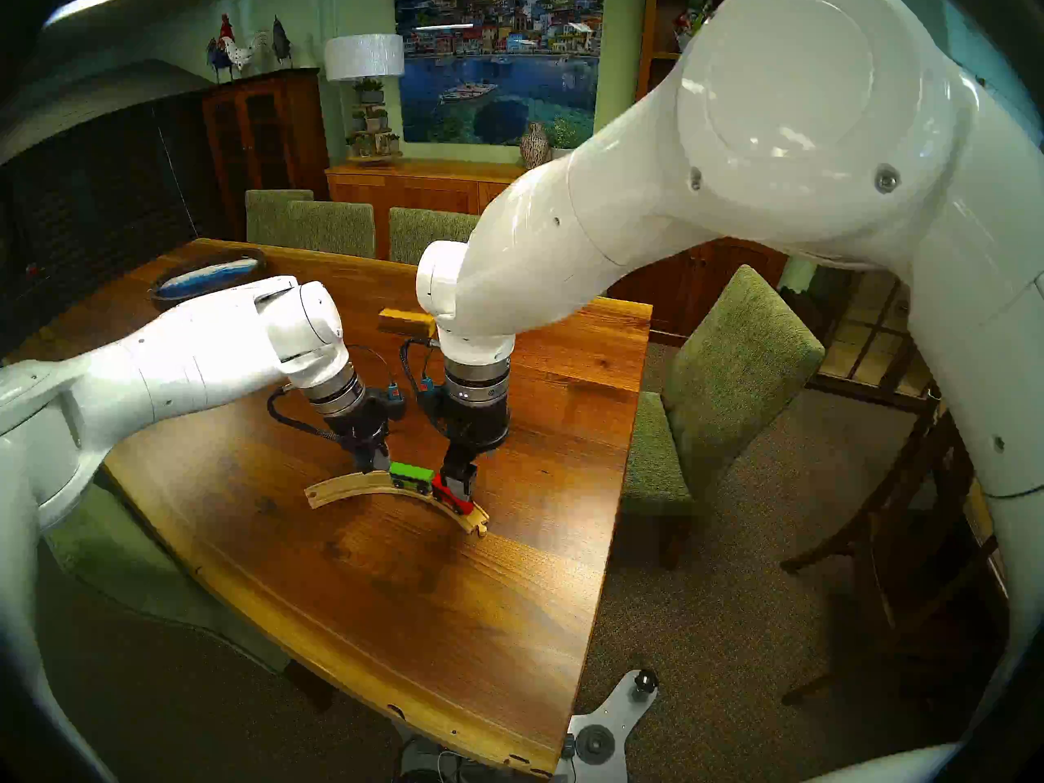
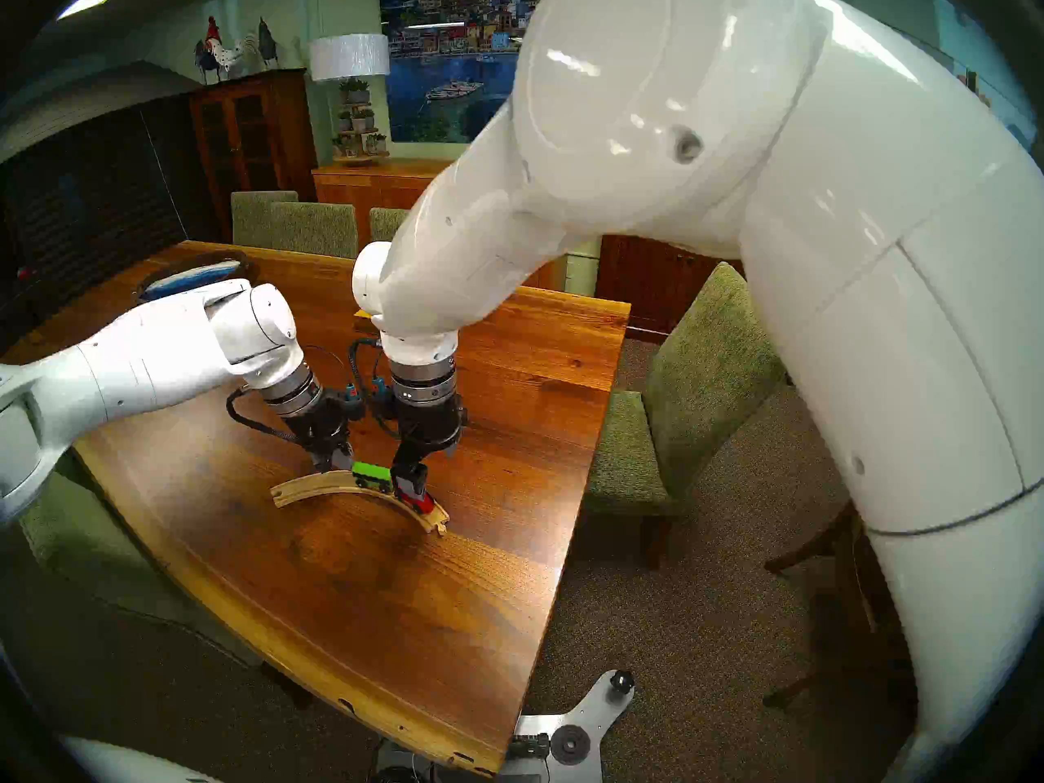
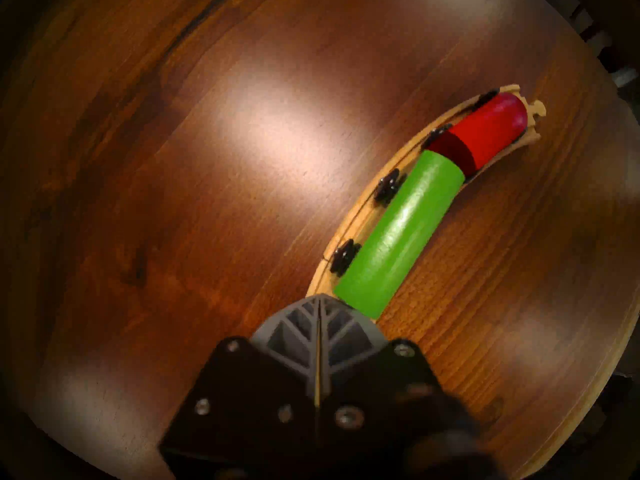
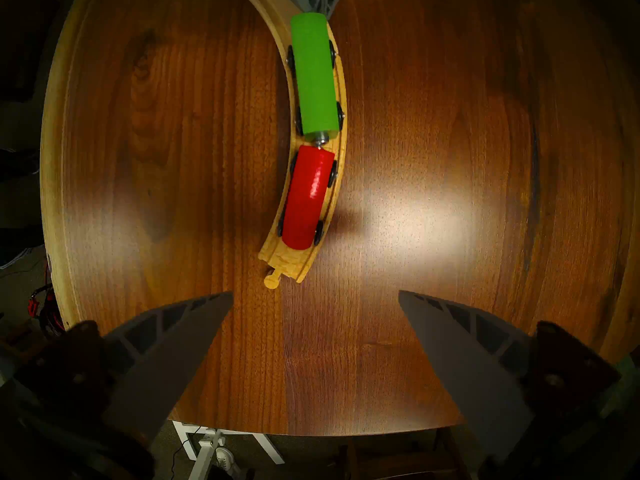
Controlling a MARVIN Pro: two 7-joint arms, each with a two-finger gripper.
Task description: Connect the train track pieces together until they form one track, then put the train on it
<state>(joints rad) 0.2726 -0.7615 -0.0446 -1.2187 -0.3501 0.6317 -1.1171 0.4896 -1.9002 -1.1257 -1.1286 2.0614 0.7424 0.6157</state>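
Home dining room: wooden table (image 1: 395,595), upholstered chairs (image 1: 734,369), sideboard (image 1: 418,191), lamp (image 1: 364,57), harbour painting (image 1: 497,58).

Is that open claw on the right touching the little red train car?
Apart. In the right wrist view, the right gripper stands open with bare table between its fingertips and the red car on the track.

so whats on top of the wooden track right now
The green car and the red car stand end to end on the track, wheels in its grooves. The left gripper, shut, covers the track behind the green car, so that stretch is hidden.
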